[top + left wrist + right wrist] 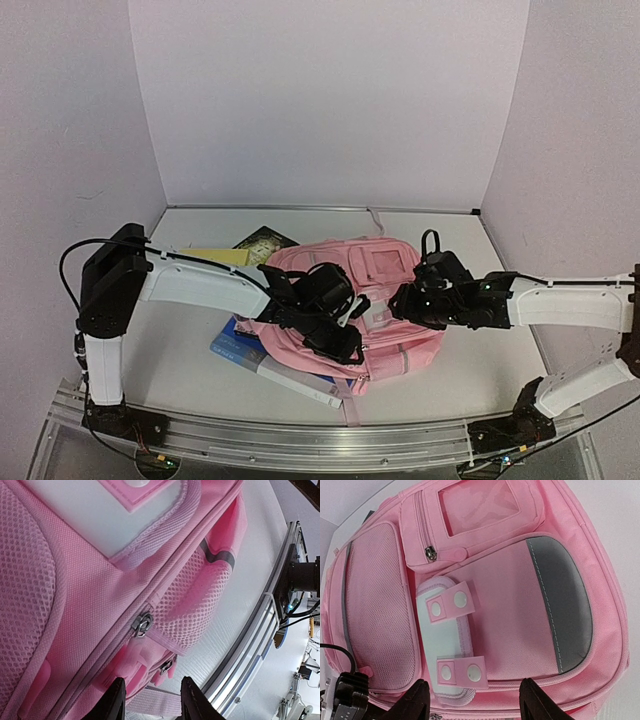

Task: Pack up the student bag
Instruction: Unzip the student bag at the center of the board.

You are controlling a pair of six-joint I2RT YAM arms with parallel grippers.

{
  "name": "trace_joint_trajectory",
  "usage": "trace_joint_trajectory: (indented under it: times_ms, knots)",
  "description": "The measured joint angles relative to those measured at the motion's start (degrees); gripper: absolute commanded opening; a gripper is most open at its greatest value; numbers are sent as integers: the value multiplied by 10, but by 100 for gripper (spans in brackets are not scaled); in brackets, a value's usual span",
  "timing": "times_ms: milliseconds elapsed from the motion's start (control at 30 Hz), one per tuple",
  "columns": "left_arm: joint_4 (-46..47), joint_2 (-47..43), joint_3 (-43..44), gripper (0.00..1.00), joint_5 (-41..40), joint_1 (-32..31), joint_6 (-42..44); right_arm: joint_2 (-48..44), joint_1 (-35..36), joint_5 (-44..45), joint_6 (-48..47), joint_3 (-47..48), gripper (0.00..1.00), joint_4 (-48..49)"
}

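left jaws partly spread, seemingly gripping nothing, with the pink student bag (75,605) and its zip pull (142,624) just ahead of them. right jaws spread wide, hovering above the bag's front; it lies on the table (180,370).

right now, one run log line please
student bag: lying on table | left tool: open, near side zip | right tool: open over front, empty

The white left arm (200,283) and white right arm (570,300) reach inward toward each other. The left gripper (152,702) has its black jaws narrowly parted. The right gripper (477,705) has its jaws wide apart and empty.
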Motion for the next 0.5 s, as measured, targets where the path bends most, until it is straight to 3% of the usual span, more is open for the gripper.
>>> trace_joint_trajectory:
  times_ms: [500]
  knots:
    - [-6, 22, 28, 36, -61, -2, 2, 0, 0, -5, 0, -4, 61, 5]
